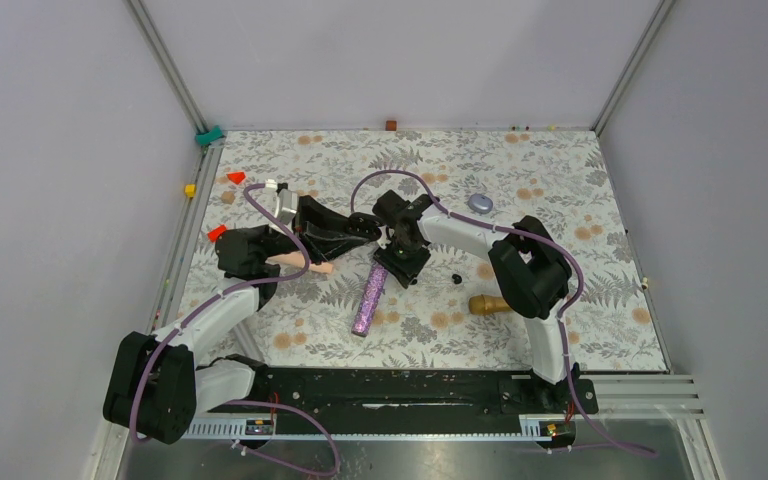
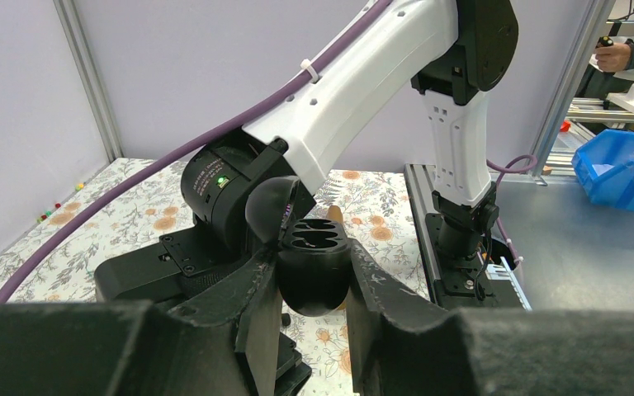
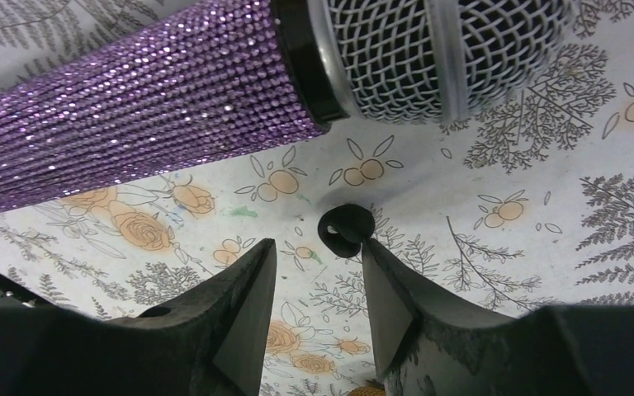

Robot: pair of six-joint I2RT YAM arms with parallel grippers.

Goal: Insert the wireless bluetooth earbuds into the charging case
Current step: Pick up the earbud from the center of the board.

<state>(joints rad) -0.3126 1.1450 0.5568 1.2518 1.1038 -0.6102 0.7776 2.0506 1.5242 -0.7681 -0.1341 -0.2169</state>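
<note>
The black charging case (image 2: 314, 272) is lifted off the table with my left gripper (image 2: 314, 262) shut on its round body. Its lid stands open, and both sockets look empty. In the top view the left gripper (image 1: 363, 229) is at the table's middle, close to the right one (image 1: 401, 264). My right gripper (image 3: 318, 246) hangs open just above the table. One tiny black earbud (image 3: 345, 229) lies at the tip of its right finger (image 3: 396, 285), not between the jaws. Another earbud (image 1: 455, 277) lies on the cloth to the right of that gripper.
A purple glitter microphone (image 3: 132, 107) with a mesh head (image 3: 437, 49) lies just beyond the right fingers, and also shows from above (image 1: 369, 298). A gold microphone (image 1: 487, 304) lies by the right arm. A grey round object (image 1: 479, 203) lies further back, and a pink object (image 1: 300, 263) by the left arm.
</note>
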